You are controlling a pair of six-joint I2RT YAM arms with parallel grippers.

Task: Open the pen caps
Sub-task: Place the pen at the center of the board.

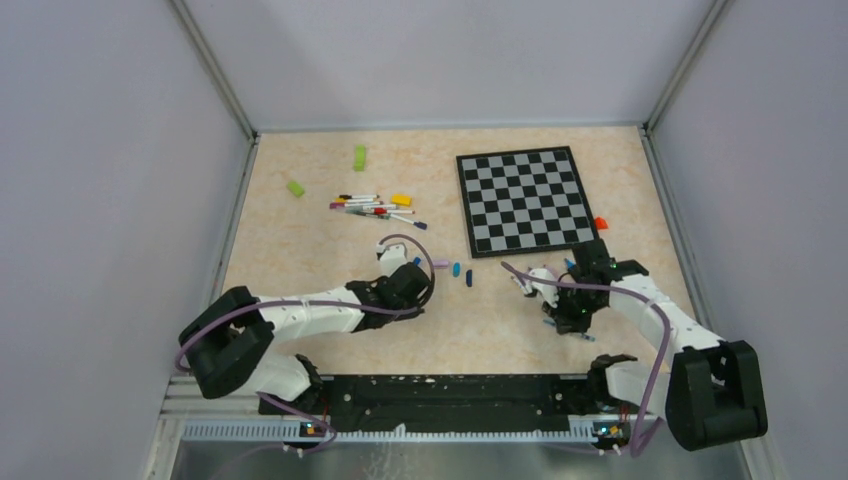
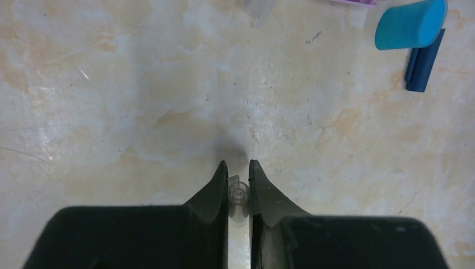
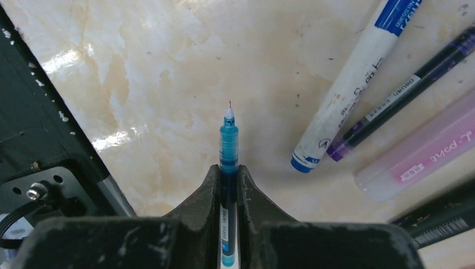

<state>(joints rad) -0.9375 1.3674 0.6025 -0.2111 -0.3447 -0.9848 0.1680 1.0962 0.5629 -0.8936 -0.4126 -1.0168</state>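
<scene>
- Right jaws: pinched shut on a blue pen (image 3: 228,140); its barrel runs between them and its bare needle tip points away from the wrist, over the table (image 3: 140,84)
- Left jaws: almost closed, the narrow gap filled by a small clear pen cap (image 2: 239,193) seen end on, gripped just above the table
- Just beside the right jaws, off the near right corner of the chessboard (image 1: 520,200): a white pen with a blue end (image 3: 350,84), a dark purple pen (image 3: 392,101) and a pink translucent pen (image 3: 425,148), lying roughly side by side
- Ahead of the left jaws, off the chessboard's near left corner: a light-blue pen cap (image 2: 410,24) right beside a dark-blue pen cap (image 2: 424,61), both lying loose on the table
- Left of the chessboard: a heap of pens (image 1: 372,208) with a yellow block (image 1: 401,200) at its edge; farther left of the board, two green blocks (image 1: 359,157) (image 1: 295,188), apart from each other
- At the chessboard's right edge: a small orange object (image 1: 600,223), too small to tell what it is
</scene>
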